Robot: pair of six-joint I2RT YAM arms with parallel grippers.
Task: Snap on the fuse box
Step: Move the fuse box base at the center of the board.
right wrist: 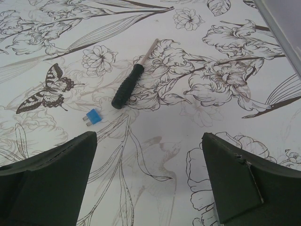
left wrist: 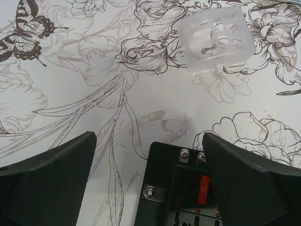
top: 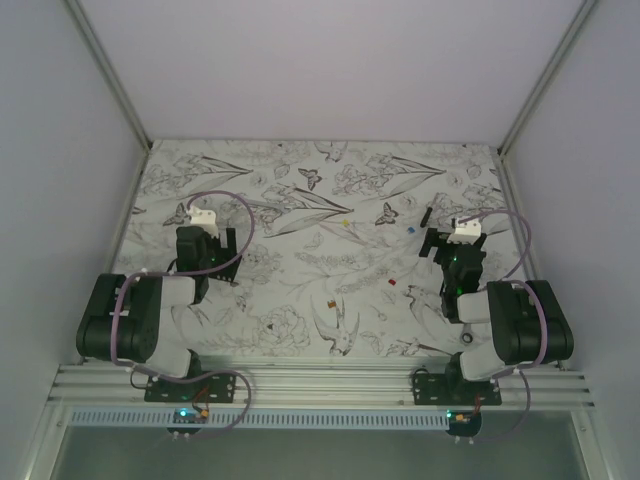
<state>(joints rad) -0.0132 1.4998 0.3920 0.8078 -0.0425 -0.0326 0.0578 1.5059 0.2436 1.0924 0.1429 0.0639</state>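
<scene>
Black hard plastic: fuse box (left wrist: pixel 181 188) lies on the table (left wrist: pixel 70 94) between the left gripper's (left wrist: pixel 148 141) fingers, close under the wrist and off-centre toward one finger (left wrist: pixel 254 179). We cannot tell if it touches that finger. The jaws stand wide and grip nothing. The box face shows a red fuse (left wrist: pixel 204 184) and screw terminals (left wrist: pixel 184 153).

The frosted clear cover (left wrist: pixel 216 37) lies ahead of the fingers and off to the right, apart from the box.

Judgement: both parts are light, rigid and somewhat slick. The cover looks thin-walled and may flex or crack if pinched hard. We would hold the cover across two opposite outer walls with a gentle squeeze. The box we would take by its flat sides, clear of the fuses.

Right gripper (right wrist: pixel 149 141): jaws also wide, nothing between them. Ahead and left of its fingers lie a black-handled tool (right wrist: pixel 128 87) and a blue fuse (right wrist: pixel 94 116), near each other but not touching. Neither box nor cover shows in that view.
</scene>
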